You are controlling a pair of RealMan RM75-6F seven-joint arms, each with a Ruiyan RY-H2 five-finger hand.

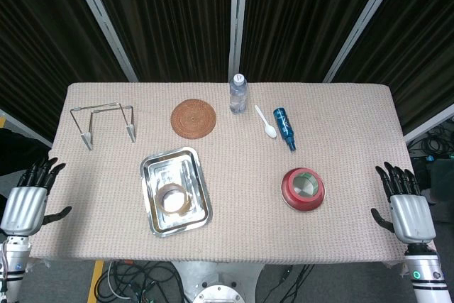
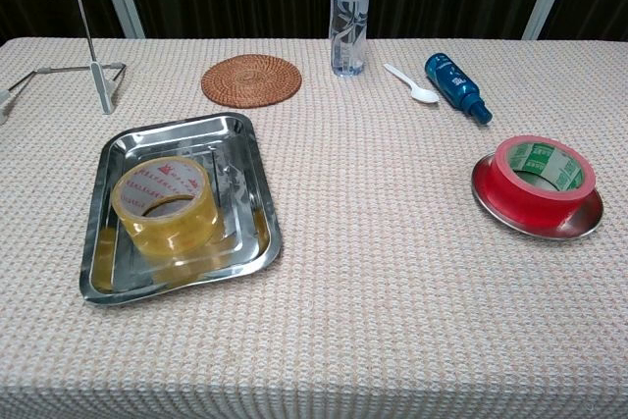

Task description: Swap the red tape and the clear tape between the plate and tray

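The clear tape roll (image 1: 174,197) (image 2: 165,204) lies flat in the steel tray (image 1: 197,196) (image 2: 250,164) at the table's left front. The red tape roll (image 1: 303,186) (image 2: 542,173) sits on the small metal plate (image 1: 287,197) (image 2: 549,228) at the right front. My left hand (image 1: 32,196) hangs off the table's left edge with its fingers spread and nothing in it. My right hand (image 1: 406,204) is over the right edge, fingers apart and empty. Neither hand shows in the chest view.
Along the back stand a wire rack (image 1: 106,124) (image 2: 69,41), a woven coaster (image 1: 194,118) (image 2: 251,79), a water bottle (image 1: 238,94) (image 2: 347,15), a white spoon (image 1: 266,123) (image 2: 413,84) and a blue bottle lying down (image 1: 284,127) (image 2: 456,86).
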